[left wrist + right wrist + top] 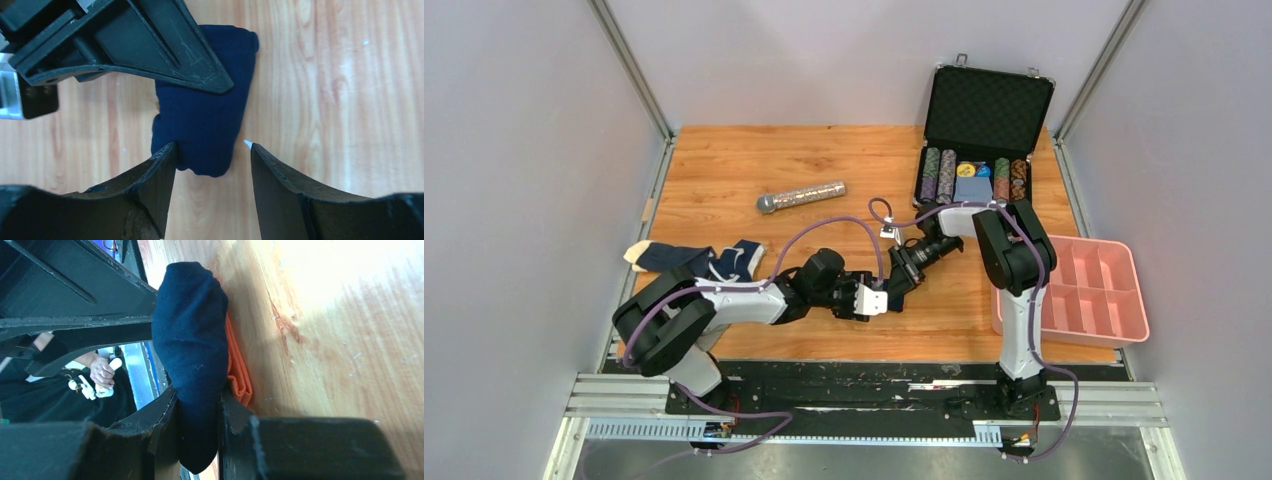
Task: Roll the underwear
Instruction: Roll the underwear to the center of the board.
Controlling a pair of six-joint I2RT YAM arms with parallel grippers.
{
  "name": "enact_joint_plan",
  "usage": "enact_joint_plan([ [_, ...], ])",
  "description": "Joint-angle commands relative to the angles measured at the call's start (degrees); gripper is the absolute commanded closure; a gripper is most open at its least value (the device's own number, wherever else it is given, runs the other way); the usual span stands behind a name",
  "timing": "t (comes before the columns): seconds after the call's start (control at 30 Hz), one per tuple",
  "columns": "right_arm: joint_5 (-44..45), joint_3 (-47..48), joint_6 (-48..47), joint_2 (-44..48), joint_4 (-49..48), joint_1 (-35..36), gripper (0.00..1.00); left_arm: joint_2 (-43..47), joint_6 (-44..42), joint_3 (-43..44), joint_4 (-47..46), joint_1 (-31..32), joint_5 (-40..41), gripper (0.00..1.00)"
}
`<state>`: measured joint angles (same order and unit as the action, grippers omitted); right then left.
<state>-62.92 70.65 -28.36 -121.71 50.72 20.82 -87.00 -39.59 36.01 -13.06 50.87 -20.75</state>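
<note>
Item: plain navy underwear (205, 105), rolled bundle | Handling: soft, light, likely to unroll; pinch across mid-roll | right gripper (199, 396): clamped on it | left gripper (212, 146): jaws apart, empty

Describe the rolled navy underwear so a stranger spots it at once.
On the brown wooden table, look at the front middle. The right gripper pinches a rolled bundle of plain navy cloth underwear. Unlike the striped navy pair at left, it shows an orange patch.

Probably a robotics lab: grey partition walls (524, 150) enclose a wooden table (724, 160) edged by aluminium rails (624, 395).
</note>
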Motion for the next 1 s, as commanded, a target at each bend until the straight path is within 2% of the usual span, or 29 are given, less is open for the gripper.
enact_joint_plan([
  [0.0, 12.55, -0.47, -2.08, -4.5, 1.49, 0.36, 1.0, -3.68, -8.62, -0.12, -14.5, 0.88, 4.85, 0.35],
  [0.13, 12.47, 0.01, -2.17, -5.09, 2.11, 0.42, 1.0, -4.01, -10.68, 0.57, -15.24, 0.89, 2.37, 0.35],
  [0.3, 12.38, 1.77, -1.88, -6.99, 3.94, 0.29, 1.0, -2.48, -13.54, 0.51, -11.56, 0.85, -1.8, 0.35],
  [0.43, 12.21, 3.08, -1.0, -8.3, 4.84, -0.05, 1.0, 0.55, -12.92, 0.69, -8.09, 0.76, -0.77, 0.36],
  [0.53, 12.03, 4.02, -0.56, -9.24, 5.59, -0.24, 1.0, 1.39, -13.04, 0.64, -8.05, 0.09, -4.59, 0.34],
  [0.6, 12.03, 4.58, -0.17, -9.93, 6.14, -0.23, 1.0, -0.21, -13.11, 1.55, -8.44, -0.12, -6.93, 0.33],
  [0.7, 11.94, 5.42, 0.23, -11.23, 7.13, -0.18, 1.0, -3.62, -12.73, 4.26, -7.39, -0.17, -8.13, 0.25],
  [0.97, 11.44, 7.16, 0.14, -12.99, 9.15, -0.4, 1.0, -8.79, -16.72, 6.78, -1.55, -0.08, -8.37, 0.28],
])
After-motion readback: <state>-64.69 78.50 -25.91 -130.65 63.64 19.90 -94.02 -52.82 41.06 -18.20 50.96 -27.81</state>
